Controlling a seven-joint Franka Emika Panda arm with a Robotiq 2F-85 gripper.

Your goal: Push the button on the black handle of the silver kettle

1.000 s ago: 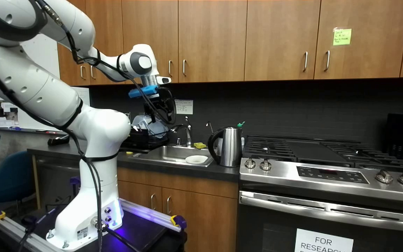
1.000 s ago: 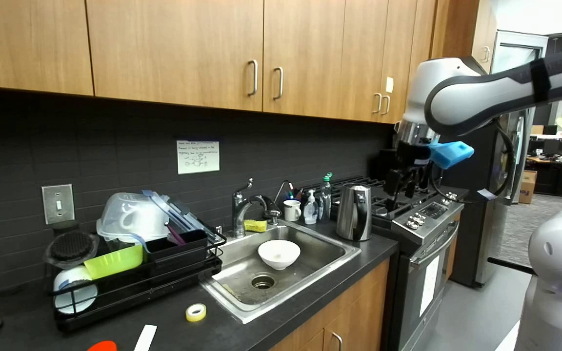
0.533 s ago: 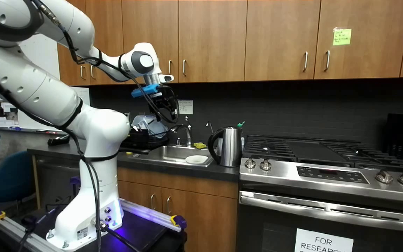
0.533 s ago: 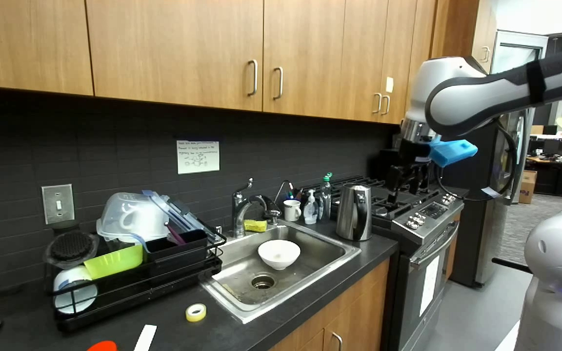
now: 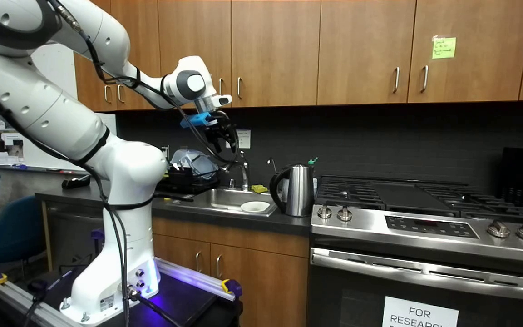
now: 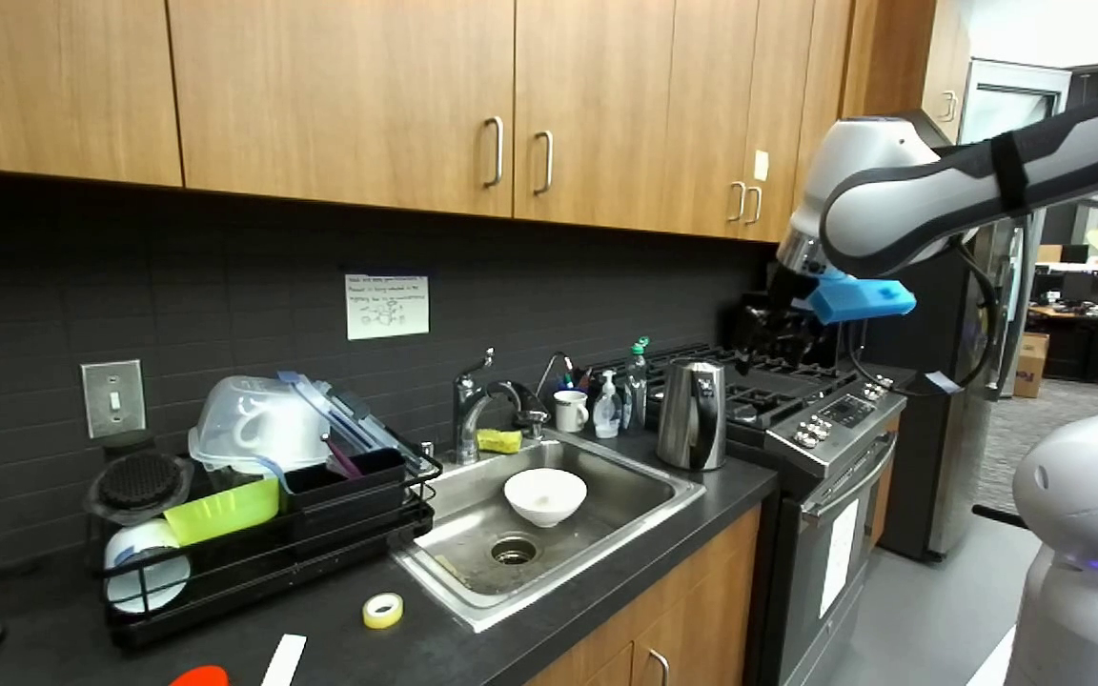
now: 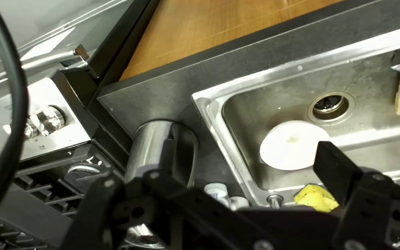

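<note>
A silver kettle (image 5: 301, 190) stands upright on the counter between sink and stove, and shows in both exterior views (image 6: 679, 419). Its black handle (image 5: 276, 190) faces the sink side; it also shows in an exterior view (image 6: 704, 424). The button on the handle is too small to tell. In the wrist view the kettle (image 7: 148, 146) is at centre left, its handle (image 7: 183, 152) partly behind a finger. My gripper (image 7: 250, 161) is open and empty, fingers wide apart. In both exterior views it (image 5: 222, 140) (image 6: 766, 341) hangs above the counter height, apart from the kettle.
A sink (image 6: 644, 481) with a white bowl (image 6: 545, 496) lies beside the kettle. The faucet (image 6: 473, 410), a soap bottle (image 6: 608, 405) and a mug (image 6: 570, 412) stand behind. The stove (image 6: 802, 419) adjoins the kettle. A dish rack (image 6: 320, 543) stands at the far end.
The arm has shifted right in an exterior view, toward the kettle's side. The wrist has tilted, swinging the fingers up and outward. The kettle has not moved.
</note>
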